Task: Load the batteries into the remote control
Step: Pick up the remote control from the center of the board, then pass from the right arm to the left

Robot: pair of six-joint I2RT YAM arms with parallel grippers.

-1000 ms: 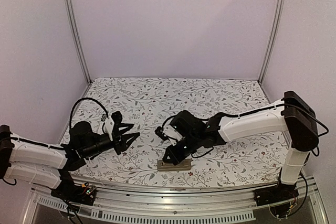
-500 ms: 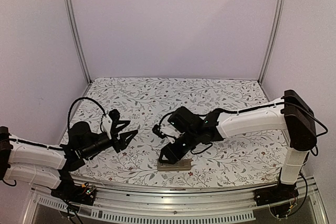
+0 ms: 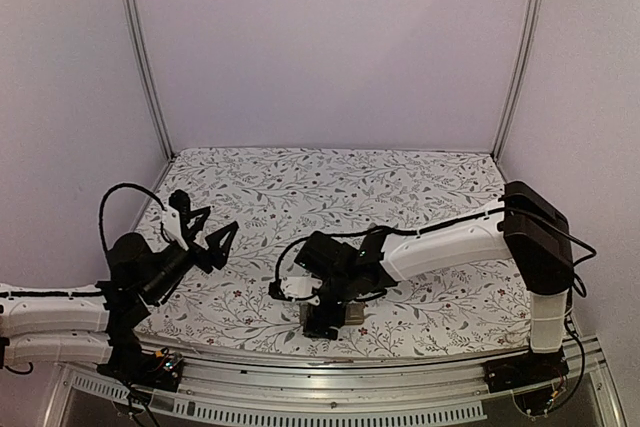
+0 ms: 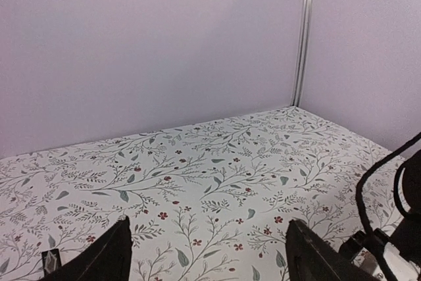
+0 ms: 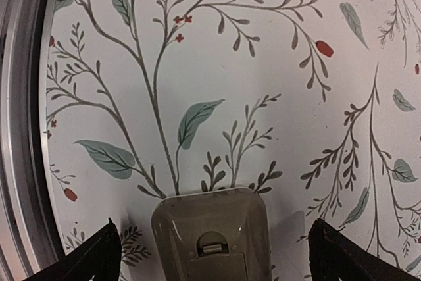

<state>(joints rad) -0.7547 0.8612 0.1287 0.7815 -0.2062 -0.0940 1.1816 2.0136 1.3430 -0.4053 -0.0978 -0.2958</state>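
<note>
Hovering low over near edge of desk (image 3: 420,187), right pincer (image 5: 212,245): fingers (image 5: 92,261) spread wide apart, gripping nothing. Remote (image 3: 351,315) lies flat on floral cover at near edge, roughly mid-width. In wrist view, its rounded end sits between right fingers, touching neither; small latch tab on upper face. Left pincer (image 3: 212,226) raised above desk toward left edge, well apart from remote. Its fingers (image 4: 99,261) apart, nothing between them.
</note>
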